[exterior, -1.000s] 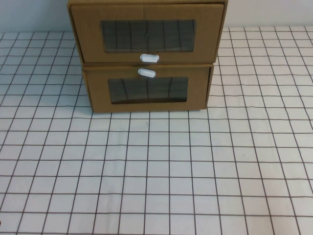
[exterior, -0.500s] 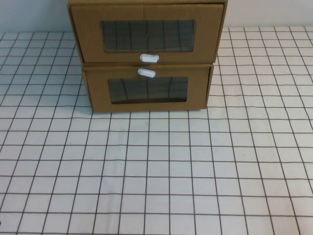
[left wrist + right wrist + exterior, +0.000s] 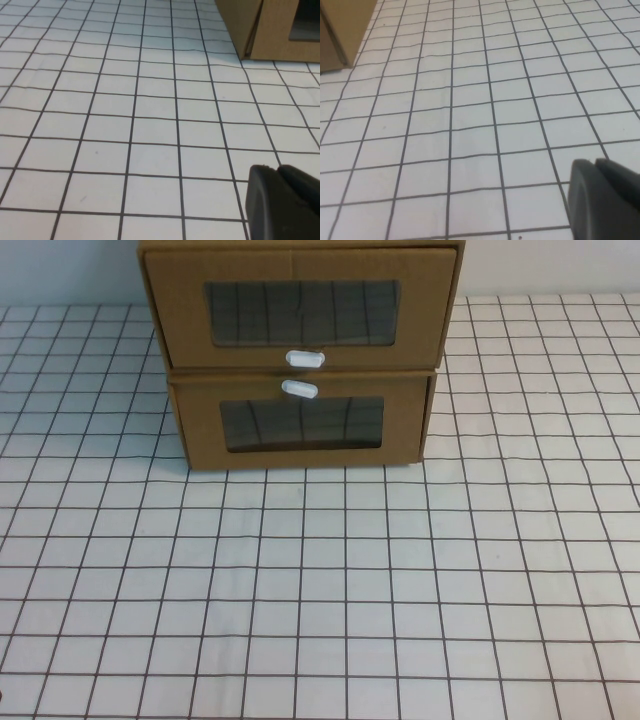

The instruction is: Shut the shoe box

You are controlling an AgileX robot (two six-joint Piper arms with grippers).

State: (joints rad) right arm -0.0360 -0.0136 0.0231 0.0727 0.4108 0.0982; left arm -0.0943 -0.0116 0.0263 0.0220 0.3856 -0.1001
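High view: shoe box (image 3: pixel 300 315) far from left claw (image 3: pixel 282 202), right claw (image 3: pixel 602 197).

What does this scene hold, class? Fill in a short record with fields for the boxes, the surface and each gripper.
shoe box: upper shoe box, brown cardboard, clear window, white pull tab below it
other box: lower cardboard box beneath it, tab above window
surface: gridded white table
left gripper: left gripper above the table, away from the boxes
right gripper: right gripper above the table, away from the boxes

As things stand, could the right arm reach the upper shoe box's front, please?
Probably yes: the shoe box faces bare gridded table, nothing between. The right gripper and left gripper hover low over the table.
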